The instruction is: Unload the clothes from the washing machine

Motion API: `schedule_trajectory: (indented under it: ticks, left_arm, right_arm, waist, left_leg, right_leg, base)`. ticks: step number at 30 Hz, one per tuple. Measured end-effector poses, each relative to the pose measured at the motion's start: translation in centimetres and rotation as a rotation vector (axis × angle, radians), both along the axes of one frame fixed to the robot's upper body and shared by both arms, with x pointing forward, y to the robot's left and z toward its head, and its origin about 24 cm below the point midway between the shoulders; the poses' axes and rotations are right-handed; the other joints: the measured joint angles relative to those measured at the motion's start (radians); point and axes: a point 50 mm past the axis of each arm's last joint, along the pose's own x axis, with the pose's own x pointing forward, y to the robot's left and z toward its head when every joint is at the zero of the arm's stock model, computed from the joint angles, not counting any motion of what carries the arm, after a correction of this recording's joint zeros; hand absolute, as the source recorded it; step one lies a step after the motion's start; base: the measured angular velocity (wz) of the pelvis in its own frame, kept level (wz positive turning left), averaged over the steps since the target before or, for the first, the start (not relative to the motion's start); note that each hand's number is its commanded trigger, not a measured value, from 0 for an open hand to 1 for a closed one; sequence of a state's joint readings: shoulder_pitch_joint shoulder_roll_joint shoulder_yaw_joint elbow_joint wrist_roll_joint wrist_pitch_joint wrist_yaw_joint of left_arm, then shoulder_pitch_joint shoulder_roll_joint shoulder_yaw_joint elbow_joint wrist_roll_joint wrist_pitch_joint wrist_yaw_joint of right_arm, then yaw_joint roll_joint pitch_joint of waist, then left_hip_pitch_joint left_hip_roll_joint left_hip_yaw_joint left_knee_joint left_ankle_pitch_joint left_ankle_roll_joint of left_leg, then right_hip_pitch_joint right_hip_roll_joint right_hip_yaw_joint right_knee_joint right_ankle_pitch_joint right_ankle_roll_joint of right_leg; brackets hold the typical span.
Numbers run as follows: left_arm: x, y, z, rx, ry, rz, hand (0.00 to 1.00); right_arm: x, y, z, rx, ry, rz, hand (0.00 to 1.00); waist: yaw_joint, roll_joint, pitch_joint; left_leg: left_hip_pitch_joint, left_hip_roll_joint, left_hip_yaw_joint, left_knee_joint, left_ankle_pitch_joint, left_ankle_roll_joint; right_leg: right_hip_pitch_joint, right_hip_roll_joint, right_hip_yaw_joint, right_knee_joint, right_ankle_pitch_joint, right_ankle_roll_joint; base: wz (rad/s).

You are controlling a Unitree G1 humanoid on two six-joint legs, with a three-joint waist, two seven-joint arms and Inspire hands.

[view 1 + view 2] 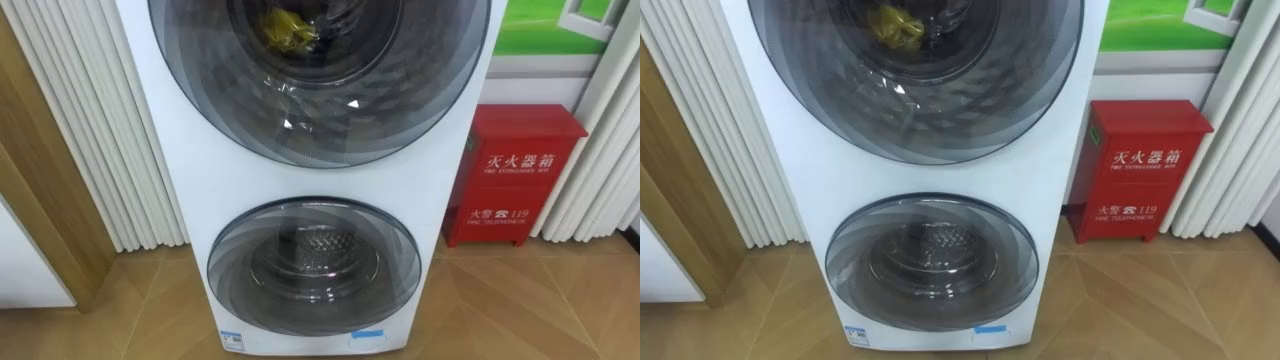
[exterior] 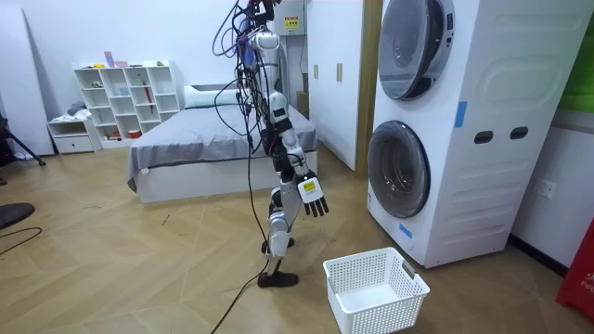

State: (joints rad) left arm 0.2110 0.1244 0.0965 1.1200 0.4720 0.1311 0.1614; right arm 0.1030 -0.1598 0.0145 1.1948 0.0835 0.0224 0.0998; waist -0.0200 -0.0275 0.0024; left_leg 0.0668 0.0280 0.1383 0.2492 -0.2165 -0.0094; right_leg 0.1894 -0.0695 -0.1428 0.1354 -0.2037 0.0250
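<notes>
Clothes (image 1: pixel 288 28): yellow, bunched behind the glass of the upper door (image 1: pixel 320 110) of the washing machine (image 1: pixel 330 185), inside the upper drum. In the eye views, left to right: a wooden panel (image 1: pixel 40 180), a white pleated curtain (image 1: pixel 100 130), the lower door (image 1: pixel 313 265) shut over bare metal drum, a red cabinet (image 1: pixel 515 175) on the floor just beside the machine. In the room view, left to right: white shelves (image 2: pixel 125 97), a bed (image 2: pixel 200 148). Stood facing the machine, right hand (image 2: pixel 313 195) hanging low, fingers loose and spread, grasping nothing. Farther right, a white basket (image 2: pixel 367 271) on the floor near the machine's foot.
</notes>
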Motion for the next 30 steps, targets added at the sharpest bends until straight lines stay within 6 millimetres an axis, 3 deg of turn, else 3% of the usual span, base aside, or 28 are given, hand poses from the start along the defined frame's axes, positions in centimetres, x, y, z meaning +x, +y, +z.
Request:
schedule_trajectory:
  ticks: [22, 24, 25, 26, 30]
  left_arm:
    - [0.4, -0.1, 0.0, -0.008, -0.023, 0.003, 0.00]
    - [0.5, -0.1, 0.0, -0.010, -0.031, 0.000, 0.00]
    - [0.7, -0.1, 0.0, -0.011, -0.039, -0.001, 0.00]
    - [1.1, -0.1, 0.0, -0.011, -0.047, -0.003, 0.00]
    - [1.5, 0.1, 0.1, -0.010, -0.064, -0.002, 0.00]
  right_arm:
    - [0.1, 0.0, 0.0, 0.041, -0.014, -0.100, 0.00]
    - [1.0, 0.0, 0.1, 0.039, -0.030, -0.095, 0.00]
    - [2.2, 0.0, 0.3, 0.034, -0.052, -0.095, 0.00]
    - [3.6, -0.2, 0.6, 0.023, -0.087, -0.094, 0.00]
    - [8.8, -0.8, 2.5, -0.003, -0.268, -0.109, 0.00]
  waist:
    - [0.001, -0.002, 0.0019]
    - [0.000, -0.002, 0.0001]
    - [-0.001, 0.000, 0.0016]
    - [0.001, -0.006, 0.0096]
    - [0.002, -0.009, 0.0093]
  left_leg:
    - [-0.003, -0.001, -0.002, -0.008, -0.001, -0.001]
    - [-0.005, -0.001, -0.002, -0.006, -0.001, -0.001]
    - [-0.006, -0.001, -0.003, -0.004, -0.001, -0.001]
    - [-0.006, -0.001, -0.004, -0.001, -0.001, 0.000]
    - [-0.009, -0.002, -0.009, 0.012, -0.003, 0.001]
  right_leg:
    - [0.001, 0.000, -0.008, -0.002, 0.000, 0.001]
    - [0.001, 0.000, -0.011, 0.000, 0.000, 0.001]
    - [0.000, 0.000, -0.012, 0.001, 0.000, 0.001]
    - [0.001, 0.000, -0.014, 0.002, 0.000, 0.001]
    - [0.002, -0.001, -0.021, 0.001, 0.000, 0.001]
  base:
    - [0.00]
    - [0.00]
    - [0.00]
    - [0.00]
    - [0.06]
